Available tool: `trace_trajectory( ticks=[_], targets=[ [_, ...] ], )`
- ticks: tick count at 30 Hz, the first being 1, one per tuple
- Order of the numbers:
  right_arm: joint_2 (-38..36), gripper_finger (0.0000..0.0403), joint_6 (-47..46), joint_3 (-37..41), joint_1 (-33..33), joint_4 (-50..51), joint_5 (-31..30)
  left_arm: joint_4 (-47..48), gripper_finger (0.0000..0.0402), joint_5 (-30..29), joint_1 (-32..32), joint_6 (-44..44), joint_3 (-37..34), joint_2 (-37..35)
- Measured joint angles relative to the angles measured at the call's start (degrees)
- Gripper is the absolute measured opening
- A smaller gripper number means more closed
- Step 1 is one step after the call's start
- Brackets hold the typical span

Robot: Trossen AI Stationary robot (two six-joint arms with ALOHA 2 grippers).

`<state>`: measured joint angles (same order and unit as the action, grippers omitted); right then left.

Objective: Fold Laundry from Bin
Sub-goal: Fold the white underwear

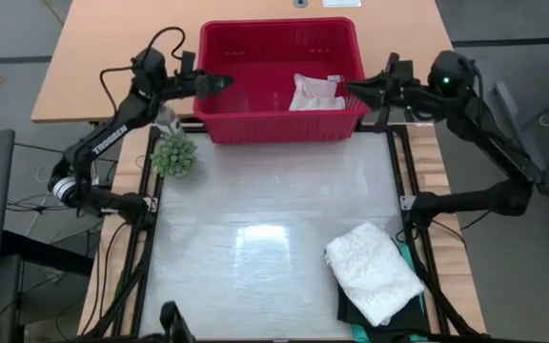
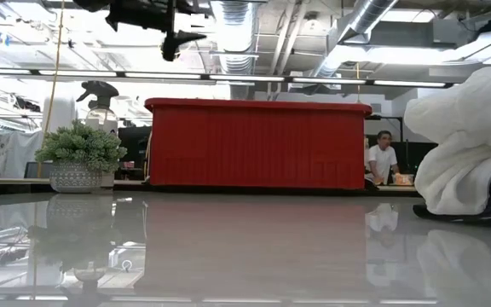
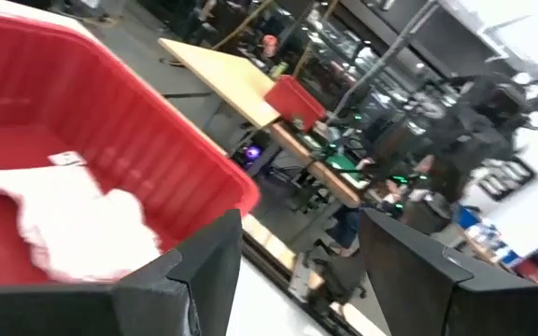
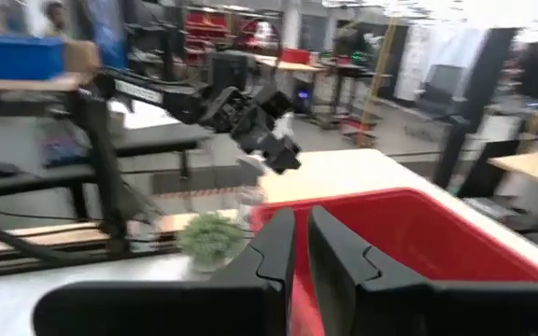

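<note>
Glossy counter point(image 1: 255, 238) at centre frame: small white cloth point(image 1: 315, 92) lies limp in red bin point(image 1: 279, 124), light, best pinched at a raised fold; left gripper point(image 1: 225, 83) fingers apart, right gripper point(image 1: 354, 89) nearly together, empty.

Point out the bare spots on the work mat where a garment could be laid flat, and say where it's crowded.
Free: the broad middle and near-left of the mat, bordered by the red bin at the far edge, the small potted plant at the far-left corner, and the stack. Crowded: the near-right corner, taken by the folded white top on darker garments. One small white cloth sits inside the bin.
</note>
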<state>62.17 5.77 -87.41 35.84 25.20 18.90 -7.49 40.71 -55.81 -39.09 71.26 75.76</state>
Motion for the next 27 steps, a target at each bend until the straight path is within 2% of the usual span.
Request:
trace_trajectory(
  ticks=[9, 15, 17, 19, 24, 27],
  targets=[
    [2.31, 0.0060, 3.17, -0.01, 6.51, 0.44, -0.81, -2.22, 0.0203, -8.38, -1.07, -1.06, 0.00, 4.79],
    [7.22, 0.0060, 7.94, -0.01, 9.83, -1.36, -0.68, -6.43, 0.0204, -10.29, -0.77, -4.45, 0.03, 6.87],
    [9.16, 0.0060, 9.21, -0.01, 10.62, -1.97, 1.15, -6.41, 0.0204, -13.12, -0.73, -4.16, 0.04, 6.89],
    [11.03, 0.0060, 8.82, -0.01, 11.21, -2.93, 5.51, -6.57, 0.0204, -15.40, -0.33, -3.70, 0.04, 6.89],
    [15.08, 0.0059, 2.95, -0.01, 15.39, -6.63, 25.25, -6.62, 0.0204, -15.47, -0.09, -4.59, 0.04, 6.89],
    [15.92, 0.0056, -0.11, -0.01, 17.75, -7.33, 30.59, -6.62, 0.0204, -15.52, 0.33, -5.05, 0.04, 6.89]
  ],
)
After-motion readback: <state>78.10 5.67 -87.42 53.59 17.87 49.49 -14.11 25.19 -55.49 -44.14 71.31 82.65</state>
